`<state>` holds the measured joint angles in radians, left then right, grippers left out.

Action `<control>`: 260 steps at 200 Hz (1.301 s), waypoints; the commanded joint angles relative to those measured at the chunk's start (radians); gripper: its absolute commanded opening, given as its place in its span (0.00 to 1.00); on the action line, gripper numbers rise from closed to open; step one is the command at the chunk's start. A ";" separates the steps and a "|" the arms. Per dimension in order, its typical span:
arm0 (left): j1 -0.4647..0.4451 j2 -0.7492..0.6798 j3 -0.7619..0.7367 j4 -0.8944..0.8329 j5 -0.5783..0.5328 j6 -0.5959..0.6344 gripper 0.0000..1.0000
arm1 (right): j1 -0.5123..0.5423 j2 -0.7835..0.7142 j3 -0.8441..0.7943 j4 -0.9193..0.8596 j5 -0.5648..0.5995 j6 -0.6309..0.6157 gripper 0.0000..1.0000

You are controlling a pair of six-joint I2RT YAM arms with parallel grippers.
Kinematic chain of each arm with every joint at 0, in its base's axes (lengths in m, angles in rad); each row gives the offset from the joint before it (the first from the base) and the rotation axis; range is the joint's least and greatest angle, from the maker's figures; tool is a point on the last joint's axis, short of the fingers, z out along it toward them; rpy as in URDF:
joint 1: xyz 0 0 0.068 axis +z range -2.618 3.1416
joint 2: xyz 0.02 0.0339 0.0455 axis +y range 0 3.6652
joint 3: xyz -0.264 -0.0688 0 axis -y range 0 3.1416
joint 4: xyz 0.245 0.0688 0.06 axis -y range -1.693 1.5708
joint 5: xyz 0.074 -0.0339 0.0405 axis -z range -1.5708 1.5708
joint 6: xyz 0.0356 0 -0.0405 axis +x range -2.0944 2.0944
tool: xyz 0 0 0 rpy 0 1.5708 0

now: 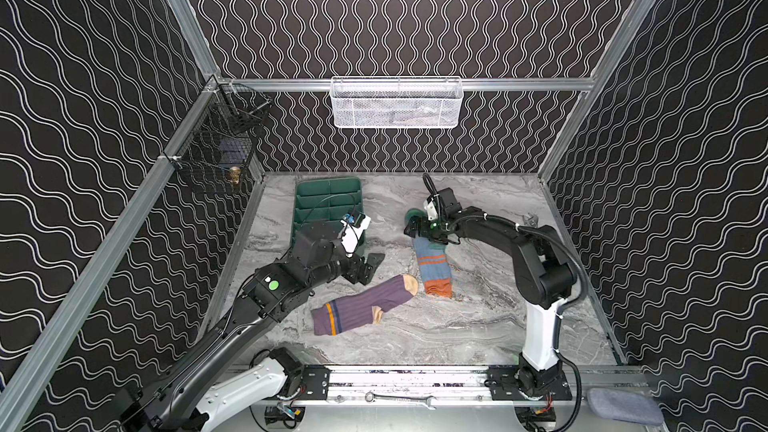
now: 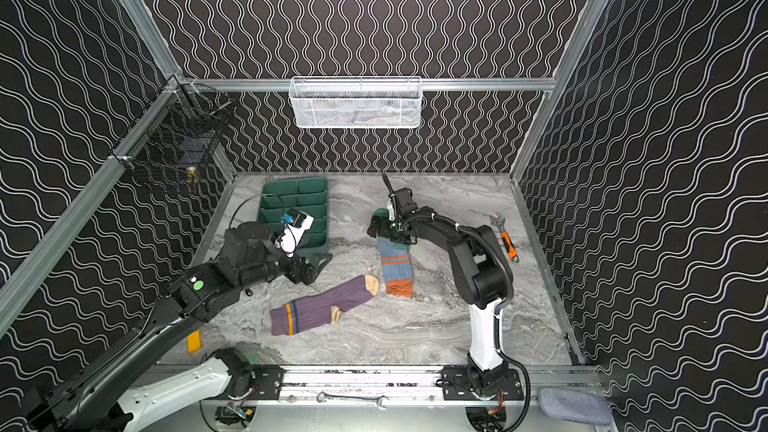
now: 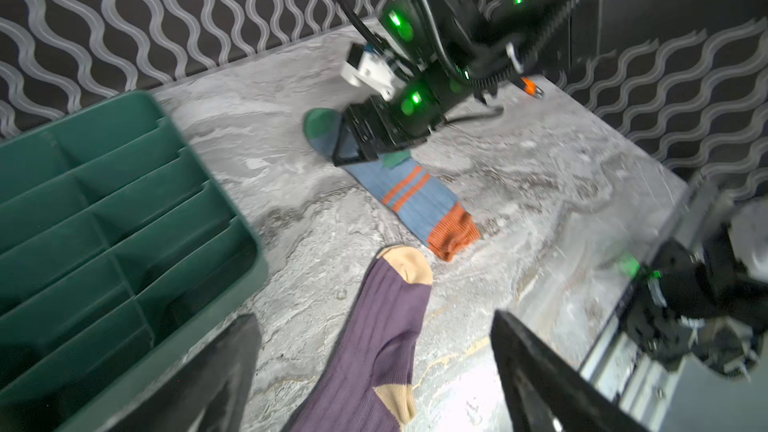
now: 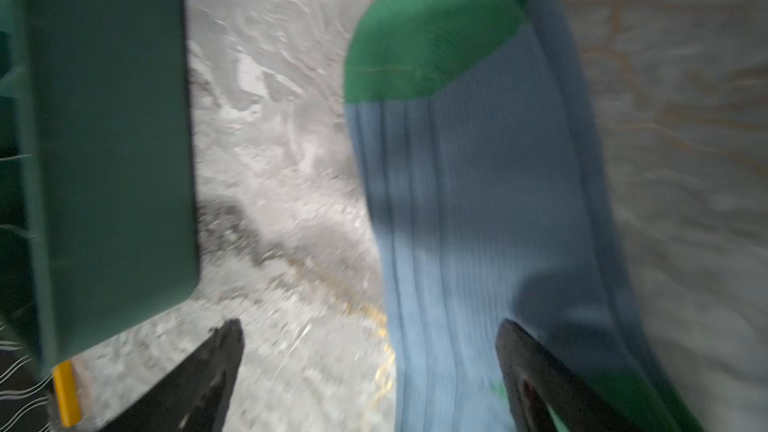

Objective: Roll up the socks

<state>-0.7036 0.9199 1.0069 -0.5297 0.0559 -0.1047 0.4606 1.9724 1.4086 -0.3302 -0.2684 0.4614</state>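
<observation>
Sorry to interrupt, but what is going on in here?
A bimanual robot is meant to roll socks. The blue sock and purple sock lie flat, unrolled, on the marble tabletop. The right gripper is open over the blue sock near its green toe; the left gripper is open beside the purple sock. Neither is gripped.

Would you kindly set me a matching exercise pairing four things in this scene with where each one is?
Things:
1. purple sock
2. blue sock
3. green tray
4. white basket

Places:
A. hung on the back rail
B. partly under the right gripper
C. back left of the table
D. flat on the table, front middle

Pairs: 1-D, 2-B, 3-C, 4-A
</observation>
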 commanded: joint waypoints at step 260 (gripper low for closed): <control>-0.450 0.874 0.030 0.439 -0.316 0.412 0.78 | -0.467 -0.973 -0.595 -0.216 -0.072 0.095 1.00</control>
<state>-1.1564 1.7660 1.0210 -0.1581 -0.2783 0.3202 -0.0032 1.0042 0.8104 -0.5556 -0.3267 0.5636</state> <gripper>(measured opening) 0.781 0.997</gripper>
